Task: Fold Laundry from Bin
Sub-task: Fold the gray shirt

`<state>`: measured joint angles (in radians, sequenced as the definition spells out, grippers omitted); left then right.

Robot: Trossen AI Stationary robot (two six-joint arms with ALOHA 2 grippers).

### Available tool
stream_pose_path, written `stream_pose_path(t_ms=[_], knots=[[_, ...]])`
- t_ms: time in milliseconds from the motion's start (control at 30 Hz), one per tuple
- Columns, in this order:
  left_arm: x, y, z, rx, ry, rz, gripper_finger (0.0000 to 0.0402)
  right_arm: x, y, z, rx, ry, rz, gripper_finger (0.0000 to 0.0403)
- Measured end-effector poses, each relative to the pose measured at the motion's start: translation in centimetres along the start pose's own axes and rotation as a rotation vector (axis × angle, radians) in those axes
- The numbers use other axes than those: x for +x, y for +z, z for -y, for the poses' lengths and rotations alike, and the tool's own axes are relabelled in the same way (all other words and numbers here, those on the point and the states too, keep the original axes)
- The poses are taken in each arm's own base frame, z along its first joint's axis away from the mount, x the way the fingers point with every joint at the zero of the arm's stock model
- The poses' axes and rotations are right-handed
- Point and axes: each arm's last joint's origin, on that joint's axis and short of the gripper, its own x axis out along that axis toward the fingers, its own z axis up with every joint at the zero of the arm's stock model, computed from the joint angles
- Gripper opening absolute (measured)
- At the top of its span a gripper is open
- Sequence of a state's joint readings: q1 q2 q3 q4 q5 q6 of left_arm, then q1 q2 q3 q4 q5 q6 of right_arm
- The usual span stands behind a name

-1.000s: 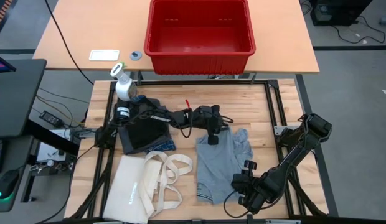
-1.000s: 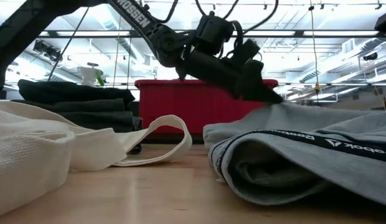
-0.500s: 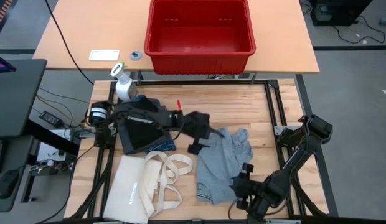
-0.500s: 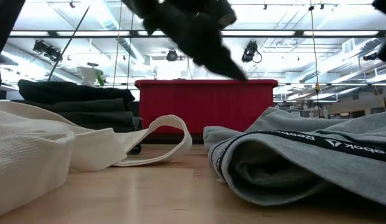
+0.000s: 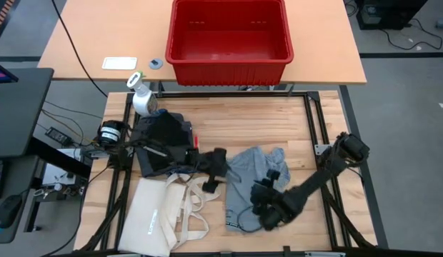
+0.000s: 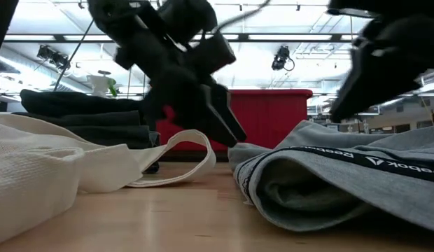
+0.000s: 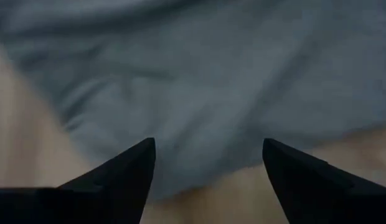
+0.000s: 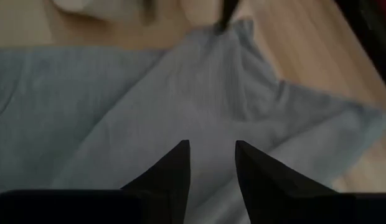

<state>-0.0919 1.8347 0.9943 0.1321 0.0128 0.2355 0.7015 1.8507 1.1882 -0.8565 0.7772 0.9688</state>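
A light grey garment (image 5: pixel 243 170) of the laundry lies crumpled on the wooden table, near its middle. My left gripper (image 5: pixel 220 171) hangs open at the garment's left edge (image 6: pixel 234 147), slanting down; in its wrist view the wide-spread fingers (image 7: pixel 208 146) frame grey cloth (image 7: pixel 211 74) and bare wood. My right gripper (image 5: pixel 256 200) hovers over the garment's near right part, fingers a little apart (image 8: pixel 211 149) above the cloth (image 8: pixel 118 106). Whether either touches the cloth does not show. The red bin (image 5: pixel 229 32) stands on the far table.
A stack of dark folded garments (image 5: pixel 164 143) lies at the left. In front of it, by the near edge, a cream tote bag (image 5: pixel 161 214) lies with its long handles (image 6: pixel 182 150) looped toward the grey garment. A white spray bottle (image 5: pixel 141 96) stands far left.
My left gripper has let go of the garment's far part, opened wide, and swung toward the table's near left, down to the garment's left edge. The raised cloth has dropped back. My right gripper has come from the near right corner toward the left, over the garment.
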Motion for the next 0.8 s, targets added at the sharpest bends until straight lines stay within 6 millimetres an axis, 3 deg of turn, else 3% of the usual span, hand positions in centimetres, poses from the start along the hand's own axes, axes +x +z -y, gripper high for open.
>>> stream_pose_path(t_ms=[133, 367, 600, 800], knots=[[-0.1, 0.6, 3.4, 0.087, -0.071, 0.003, 0.0291, 1.7, 1.8, 1.7, -0.036, 0.017, -0.035, 0.0127], [-0.4, 1.5, 7.7, 0.152, -0.154, 0.068, 0.029, 5.5, 2.6, 4.8, -0.012, 0.119, -0.061, 0.012], [1.4, 1.6, 7.1, 0.03, -0.143, 0.164, 0.029, 6.7, 3.8, 7.8, -0.001, 0.152, 0.048, 0.012], [3.4, 0.7, 6.2, -0.075, -0.215, 0.105, 0.029, 10.4, 2.0, 10.4, 0.032, 0.202, -0.067, 0.0119]])
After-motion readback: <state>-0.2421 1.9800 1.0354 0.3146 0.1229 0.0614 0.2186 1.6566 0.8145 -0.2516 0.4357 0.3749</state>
